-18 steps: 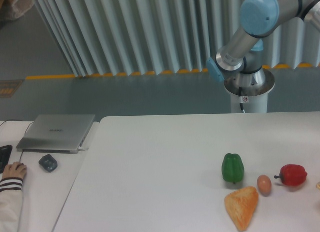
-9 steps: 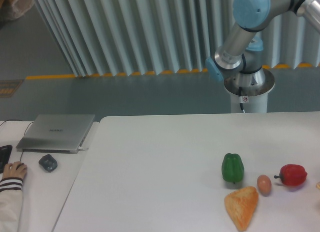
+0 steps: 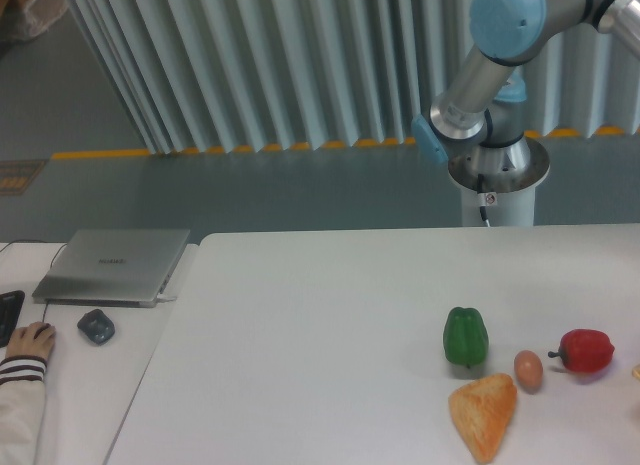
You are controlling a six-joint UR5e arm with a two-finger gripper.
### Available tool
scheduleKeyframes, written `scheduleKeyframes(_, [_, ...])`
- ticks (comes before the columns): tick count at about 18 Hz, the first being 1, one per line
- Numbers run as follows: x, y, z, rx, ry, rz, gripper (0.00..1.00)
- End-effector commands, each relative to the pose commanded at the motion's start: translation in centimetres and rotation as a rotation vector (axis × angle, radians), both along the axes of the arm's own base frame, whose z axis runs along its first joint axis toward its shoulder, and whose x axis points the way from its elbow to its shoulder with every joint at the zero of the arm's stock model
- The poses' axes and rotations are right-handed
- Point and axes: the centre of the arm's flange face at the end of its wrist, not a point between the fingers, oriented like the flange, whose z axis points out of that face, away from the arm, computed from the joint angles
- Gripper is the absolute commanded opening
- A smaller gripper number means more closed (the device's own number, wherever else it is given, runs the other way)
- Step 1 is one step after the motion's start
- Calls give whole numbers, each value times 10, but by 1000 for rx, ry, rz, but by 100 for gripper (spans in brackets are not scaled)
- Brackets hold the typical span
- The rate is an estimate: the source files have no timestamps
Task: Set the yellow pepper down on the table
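Camera view shows one green pepper (image 3: 466,336), egg (image 3: 528,369), red pepper (image 3: 585,351) and wedge (image 3: 484,413) on the table (image 3: 300,335), near right; the gripper is out of frame.

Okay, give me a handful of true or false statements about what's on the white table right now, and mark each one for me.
1. The green pepper stands left of the egg. True.
2. The red pepper is held in the gripper. False: it lies on the table, and no gripper is in view.
3. The orange wedge lies nearer the camera than the green pepper. True.
4. The laptop is open. False: its lid is closed.
5. The yellow pepper sits in plain view between the green and red peppers. False: only the egg lies there; no whole yellow pepper shows.
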Motion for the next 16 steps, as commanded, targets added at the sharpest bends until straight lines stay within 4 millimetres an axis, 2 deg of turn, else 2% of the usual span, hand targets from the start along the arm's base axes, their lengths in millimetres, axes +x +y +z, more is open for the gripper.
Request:
scheduleKeyframes(6, [-7,-1,-17,-3,-14,10,100])
scheduleKeyframes(16, [-13,-2,-27,-1,-22,13,100])
